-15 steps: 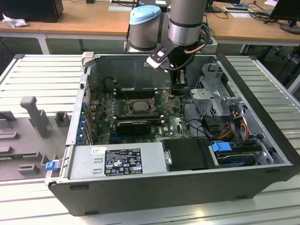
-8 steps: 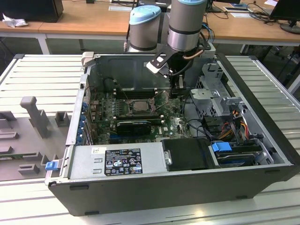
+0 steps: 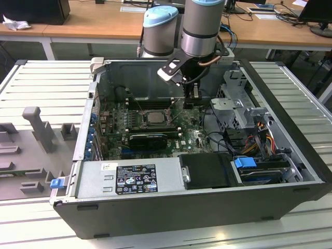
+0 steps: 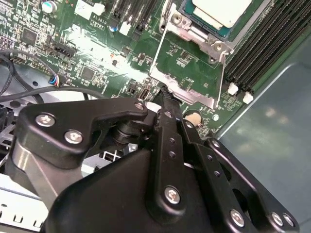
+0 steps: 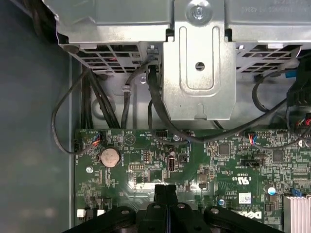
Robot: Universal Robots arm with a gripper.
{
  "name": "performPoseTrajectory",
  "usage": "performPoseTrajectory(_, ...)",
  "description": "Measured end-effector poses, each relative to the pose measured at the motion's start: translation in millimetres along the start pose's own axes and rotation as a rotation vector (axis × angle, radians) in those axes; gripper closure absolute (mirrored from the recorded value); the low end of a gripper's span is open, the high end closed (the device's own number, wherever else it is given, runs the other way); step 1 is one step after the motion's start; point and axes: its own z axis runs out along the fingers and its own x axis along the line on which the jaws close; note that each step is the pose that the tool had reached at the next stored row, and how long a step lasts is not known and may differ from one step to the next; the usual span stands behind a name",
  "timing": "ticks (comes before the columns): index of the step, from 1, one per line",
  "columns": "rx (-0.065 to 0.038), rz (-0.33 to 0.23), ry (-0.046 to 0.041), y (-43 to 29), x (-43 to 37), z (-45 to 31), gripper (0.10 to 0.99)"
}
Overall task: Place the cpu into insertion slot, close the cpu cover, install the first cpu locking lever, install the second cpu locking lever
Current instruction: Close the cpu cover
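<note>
Gripper is hanging inside the open PC case, low over the mobo, on the exterior view's right of the socket. Fingers are sitting clenched together in both wrist views, nothing showing btwn them. The cpu is already sitting flat in the insertion slot; the exterior view is showing it as a pale square mid-board. The cpu cover is standing flipped open, not over the chip, w/ green board showing through its square cut-out. In the second wrist view the gripper tip is sitting right at the cover's free edge; can't tell if touching or just beside. Long black mem slots are running alongside the socket. In the first wrist view the fingers are pointing at bare board near a coin cell, w/ black cables looping to a silver drive-cage bracket. Grey PSU is lying along the case's near wall; the case is resting on a ribbed counter.
</note>
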Motion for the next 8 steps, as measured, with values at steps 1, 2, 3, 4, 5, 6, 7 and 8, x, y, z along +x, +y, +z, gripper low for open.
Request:
performPoseTrajectory(1, 0.0, 0.0, 0.0001, -1.0, 0.0, 0.0, 0.98)
performPoseTrajectory(2, 0.0, 0.0, 0.0001, -1.9, 0.0, 0.0, 0.98)
performPoseTrajectory(3, 0.0, 0.0, 0.0, -2.8, -0.1, -0.1, 0.98)
performPoseTrajectory(4, 0.0, 0.0, 0.0001, -4.3, -0.1, -0.1, 0.98)
performPoseTrajectory(5, 0.0, 0.0, 0.0001, -5.3, -0.1, -0.1, 0.98)
performPoseTrajectory(6, 0.0, 0.0, 0.0001, -6.2, -0.1, -0.2, 0.98)
performPoseTrajectory(7, 0.0, 0.0, 0.0001, -7.3, -0.1, -0.2, 0.98)
performPoseTrajectory(8, 0.0, 0.0, 0.0, -8.1, -0.1, -0.2, 0.98)
